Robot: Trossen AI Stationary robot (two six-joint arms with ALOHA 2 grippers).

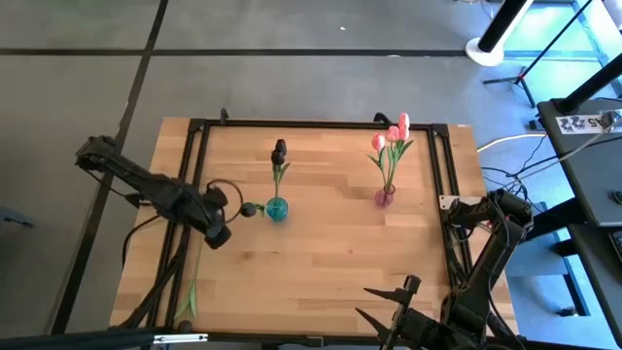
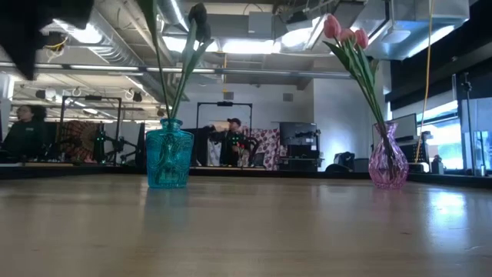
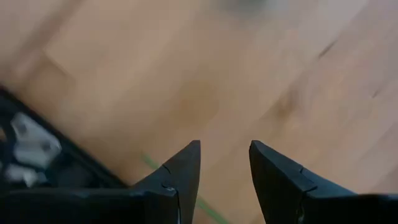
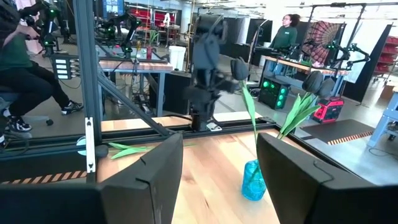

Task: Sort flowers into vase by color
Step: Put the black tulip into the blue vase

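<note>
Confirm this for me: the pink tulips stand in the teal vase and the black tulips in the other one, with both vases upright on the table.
Not quite. The pink tulips stand in the pink vase, and it is the black tulips that stand in the teal vase. The low view shows this most plainly. Both vases do stand upright on the table.
</note>
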